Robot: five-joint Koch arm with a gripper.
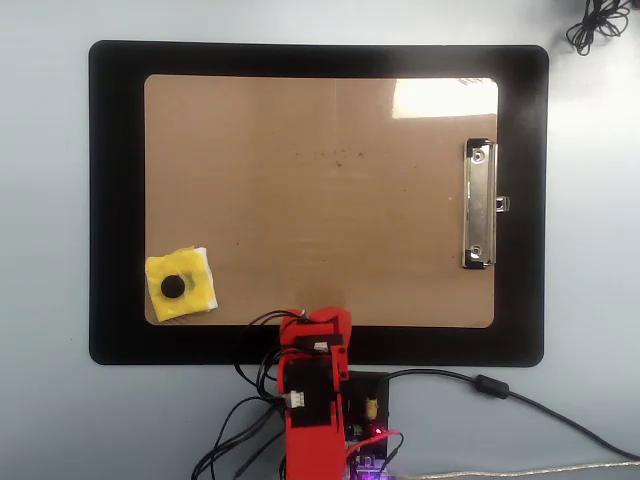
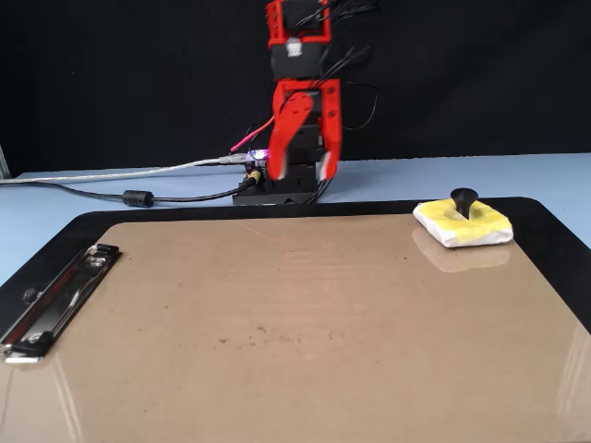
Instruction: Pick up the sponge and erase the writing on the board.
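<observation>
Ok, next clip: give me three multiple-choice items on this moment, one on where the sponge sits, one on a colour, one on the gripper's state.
1. In the overhead view, the sponge lies on which corner of the board?
A. lower left
B. upper right
C. beside the clip

2. The knob on the sponge is:
A. white
B. black
C. red

3. The gripper is:
A. shut on the sponge
B. open and empty
C. pressing on the board

Answers:
1 A, the yellow square sits at the board's lower left corner, far from the metal clip.
2 B, a dark round knob stands at its centre.
3 B, its jaws hang apart near the arm's base, holding nothing.
</observation>
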